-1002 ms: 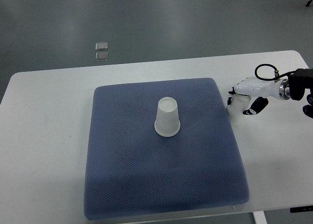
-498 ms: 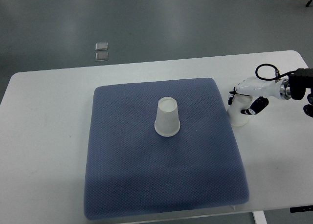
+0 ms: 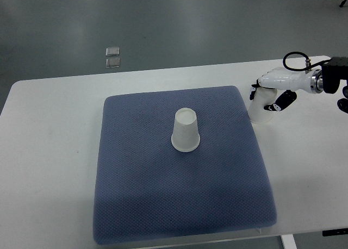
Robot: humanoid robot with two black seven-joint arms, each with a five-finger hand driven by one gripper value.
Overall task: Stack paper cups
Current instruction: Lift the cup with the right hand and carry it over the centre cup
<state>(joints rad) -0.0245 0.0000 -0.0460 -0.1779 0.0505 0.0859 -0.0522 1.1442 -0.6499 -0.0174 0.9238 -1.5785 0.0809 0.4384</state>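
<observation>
An upside-down white paper cup (image 3: 186,131) stands near the middle of the blue-grey mat (image 3: 163,200). A second white paper cup (image 3: 260,108) is held upside down at the mat's right edge, lifted a little off the table. My right hand (image 3: 267,97) is shut on it, its arm coming in from the right edge. The left arm is out of view.
The mat lies on a white table (image 3: 49,151). Beyond the table's far edge, two small clear squares (image 3: 113,57) lie on the grey floor.
My right hand has lifted the second cup and carried it slightly up and away from the table's near side, toward the mat's upper right corner. The cup on the mat has not moved.
</observation>
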